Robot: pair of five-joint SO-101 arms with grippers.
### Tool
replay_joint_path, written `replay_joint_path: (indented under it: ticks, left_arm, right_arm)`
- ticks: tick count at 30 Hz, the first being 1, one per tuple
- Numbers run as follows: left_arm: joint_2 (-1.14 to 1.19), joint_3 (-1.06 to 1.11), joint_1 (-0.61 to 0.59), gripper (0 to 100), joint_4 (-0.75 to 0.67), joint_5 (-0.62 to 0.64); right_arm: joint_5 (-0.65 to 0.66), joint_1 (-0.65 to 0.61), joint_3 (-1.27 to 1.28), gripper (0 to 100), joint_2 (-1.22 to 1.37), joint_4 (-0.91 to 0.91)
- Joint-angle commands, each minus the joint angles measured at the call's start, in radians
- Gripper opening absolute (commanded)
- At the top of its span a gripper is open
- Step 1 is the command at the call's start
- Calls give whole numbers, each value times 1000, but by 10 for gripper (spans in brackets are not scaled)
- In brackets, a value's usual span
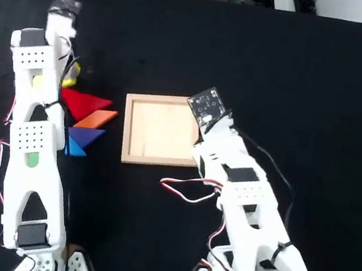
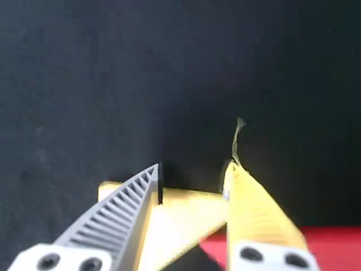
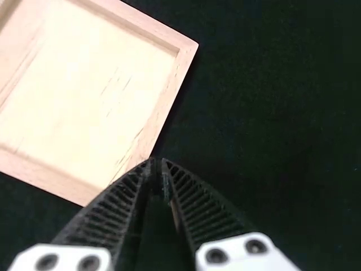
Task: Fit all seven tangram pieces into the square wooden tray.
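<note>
tangram pieces lie bunched on the black table to one side of the wooden tray, whose floor is bare. a red triangle, an orange piece, a purple triangle and a blue triangle sit close beside the left arm. the yellow piece is at the far end of the row. whether more lie under that arm i cannot tell.

the left hand stands part open, one finger either side of the yellow piece and not closed on it. the grey finger looks to sit over the piece instead of off its edge. my worry is that closing would press on the flat top or catch just a corner, and the piece would skid across the table or pivot out. the red triangle lies just beside the yellow finger, so a sliding piece could shove it and the row behind it out of place.

the right hand is pinched together on nothing, hovering right at the tray's rim near a corner. a small drop or swing there could knock the tray askew, and it may crowd the left arm's way in. a piece carried tilted could also hang up on the rim.
</note>
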Motion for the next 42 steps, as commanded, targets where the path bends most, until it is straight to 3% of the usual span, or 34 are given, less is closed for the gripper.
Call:
replay_joint_path:
  ticks: [1, 6, 11, 22, 27, 29, 31, 34, 38, 42]
  left_arm:
    - [-2, -33, -54, 162, 103, -147]
    - [-2, -21, -143, 154, 107, -354]
    - [-38, 125, -209, 154, 107, -594]
    - [-600, 908, -344, 181, 106, -1007]
    - [-878, 1138, -384, 180, 103, -1048]
    - [-973, 1173, -407, 180, 101, -1022]
    - [-1051, 1171, -440, 159, 61, -918]
    - [-1096, 1187, -490, 113, -127, -634]
    - [-1056, 1274, -516, 166, -321, -195]
    - [-987, 1319, -518, 187, -405, 26]
  right_arm:
    - [9, -11, -7, 11, -4, -20]
    - [9, -11, -7, 11, -4, -20]
    - [9, -11, -7, 11, -4, -20]
    - [9, -11, -10, 11, -1, -20]
    - [9, -11, -8, 11, -2, -20]
    - [9, -11, -7, 11, -2, -20]
    - [9, -11, -7, 11, -2, -20]
    - [9, -11, -7, 11, -2, -20]
    - [9, -12, -7, 11, -1, -20]
    - [9, -12, -7, 11, 1, -20]
